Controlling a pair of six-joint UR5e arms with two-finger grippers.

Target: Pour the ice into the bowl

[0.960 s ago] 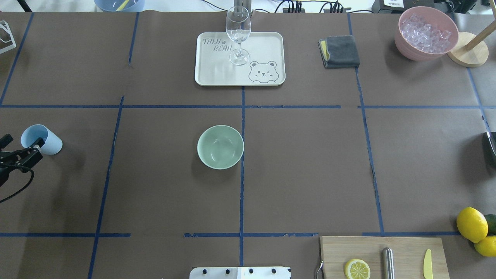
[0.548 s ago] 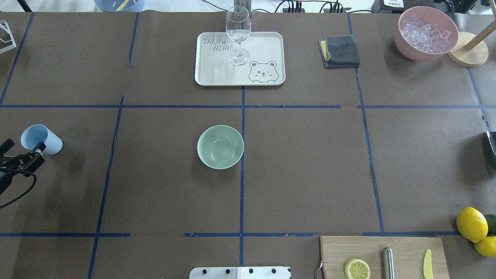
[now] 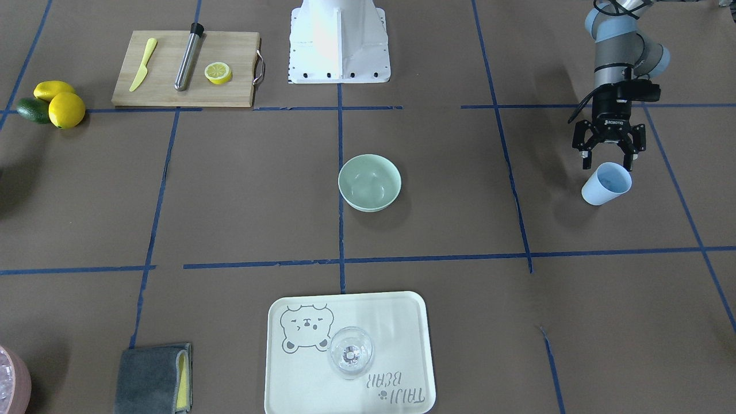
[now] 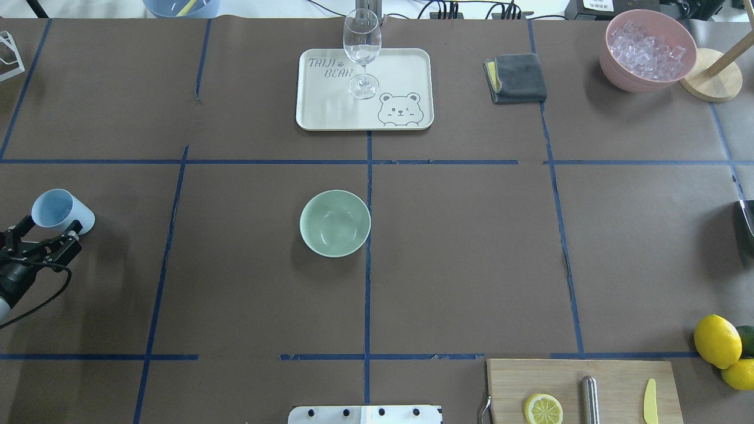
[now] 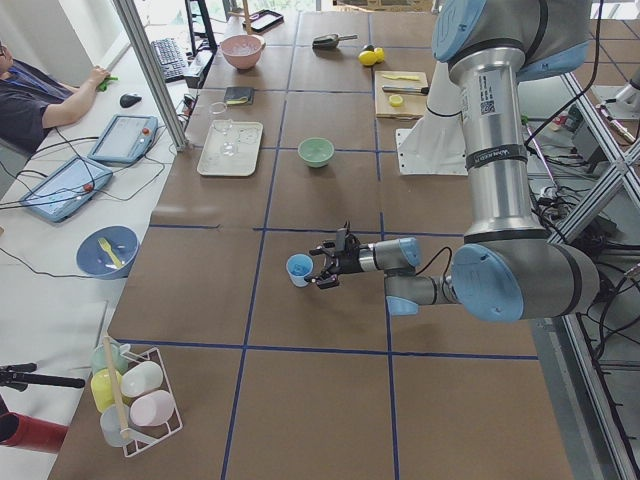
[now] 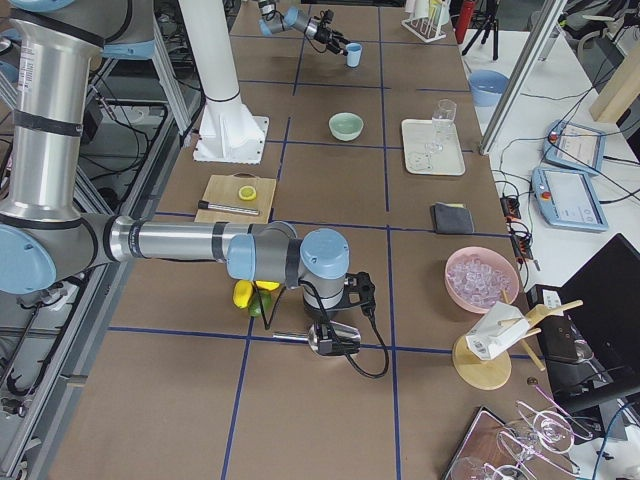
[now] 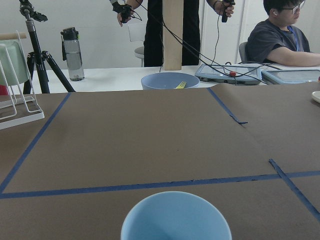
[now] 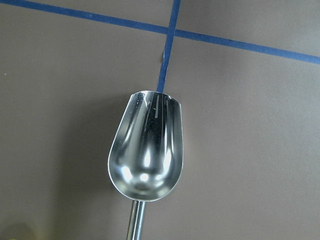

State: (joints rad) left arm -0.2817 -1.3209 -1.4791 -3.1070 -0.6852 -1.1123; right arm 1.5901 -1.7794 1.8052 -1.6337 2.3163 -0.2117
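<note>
The pale mint-green bowl [image 4: 335,223] stands empty at the table's middle, also in the front view [image 3: 369,182]. The ice [image 4: 645,47] lies heaped in a pink bowl [image 4: 615,65] at the far right. A light blue cup [image 4: 62,212] stands at the left edge; I see no ice in it. My left gripper [image 4: 51,227] is open and level, right at the cup's near side [image 3: 608,164]. The cup's rim [image 7: 175,217] fills the bottom of the left wrist view. My right gripper [image 6: 335,340] is open, well above a metal scoop [image 8: 147,150].
A cream tray [image 4: 400,65] with a wine glass [image 4: 361,50] sits at the far middle, with a grey cloth [image 4: 517,78] to its right. A cutting board [image 4: 580,391] with a lemon half, a metal rod and a yellow knife lies front right, lemons [image 4: 717,341] beside it.
My left gripper has moved down a little beside the blue cup, staying open. The cup and bowl have not moved.
</note>
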